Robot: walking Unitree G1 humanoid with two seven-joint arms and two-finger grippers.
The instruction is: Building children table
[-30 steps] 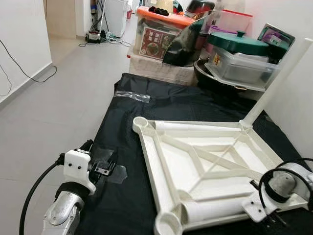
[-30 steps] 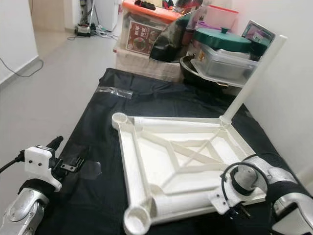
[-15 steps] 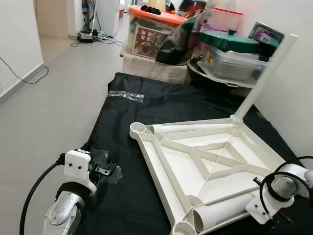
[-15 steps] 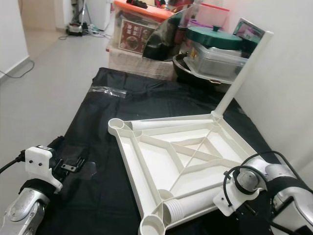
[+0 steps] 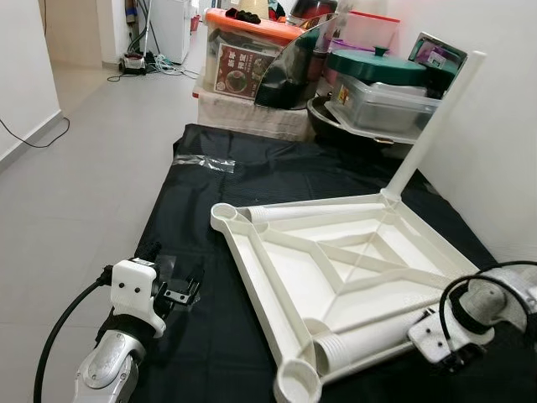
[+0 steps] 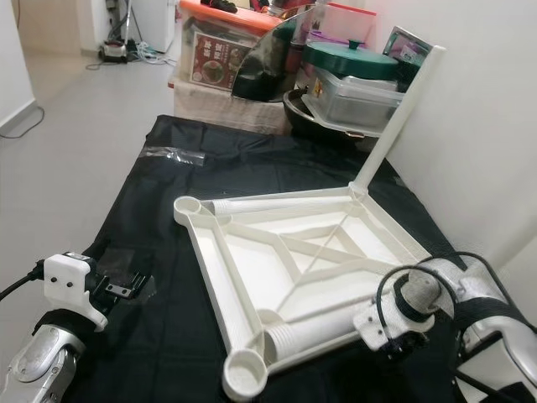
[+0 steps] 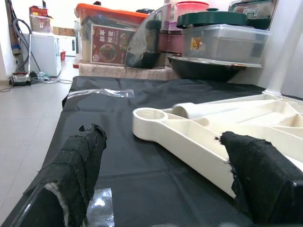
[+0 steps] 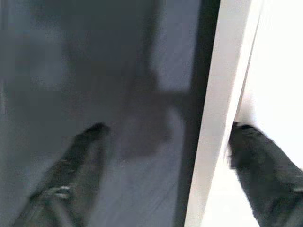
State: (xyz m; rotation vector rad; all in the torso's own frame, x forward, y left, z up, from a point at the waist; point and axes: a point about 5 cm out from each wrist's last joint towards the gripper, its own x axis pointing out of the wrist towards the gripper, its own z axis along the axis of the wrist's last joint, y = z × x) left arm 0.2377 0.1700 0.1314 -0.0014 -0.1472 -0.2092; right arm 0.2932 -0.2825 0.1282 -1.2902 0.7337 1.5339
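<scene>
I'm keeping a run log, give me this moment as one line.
tabletop upside down on black sheet, one leg fitted | right gripper open astride tabletop edge | left gripper open, idle beside it

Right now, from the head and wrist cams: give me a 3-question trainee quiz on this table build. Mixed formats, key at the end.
1. True or false: the white table top lies underside up on the black sheet.
2. How many legs stand fitted in a corner socket? A) none B) one C) three
3. Fill in: the right hand has its fingers either side of the table top's ____.

Key
1. True; its ribs face up.
2. B; one upright leg at the far corner. Two more legs lie loose inside the frame. The left hand is open, off the table top.
3. Edge.
</scene>
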